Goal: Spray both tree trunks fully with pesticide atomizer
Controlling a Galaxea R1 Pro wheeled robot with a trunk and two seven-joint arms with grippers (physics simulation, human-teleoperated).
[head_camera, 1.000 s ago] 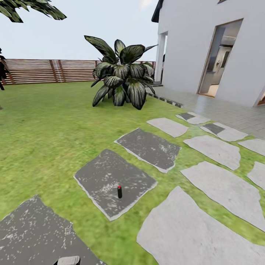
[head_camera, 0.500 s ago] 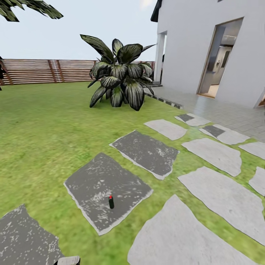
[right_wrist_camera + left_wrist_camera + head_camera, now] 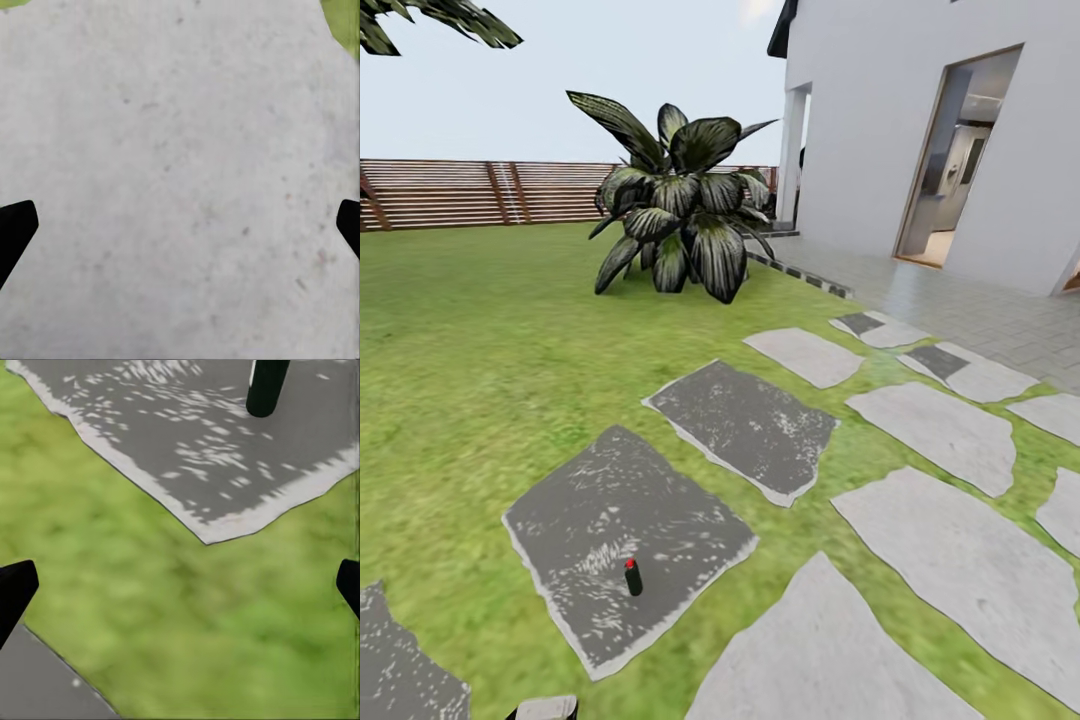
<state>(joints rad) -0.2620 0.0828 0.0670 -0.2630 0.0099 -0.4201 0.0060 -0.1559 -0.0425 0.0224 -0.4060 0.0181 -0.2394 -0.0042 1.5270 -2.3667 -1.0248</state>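
Grippers both hung spread wide and empty, the left gripper [image 3: 180, 585] over grass beside the dark slab [image 3: 590, 520] where the pesticide atomizer [image 3: 632, 577] stood upright, the right gripper [image 3: 180, 225] over pale stone [image 3: 172, 165].

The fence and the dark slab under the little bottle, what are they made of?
The fence looks like wood: brown horizontal slats, matte. The dark slab looks like rough stone: grey, flat, white-speckled, with a pale jagged edge. The bottle is too small to tell.
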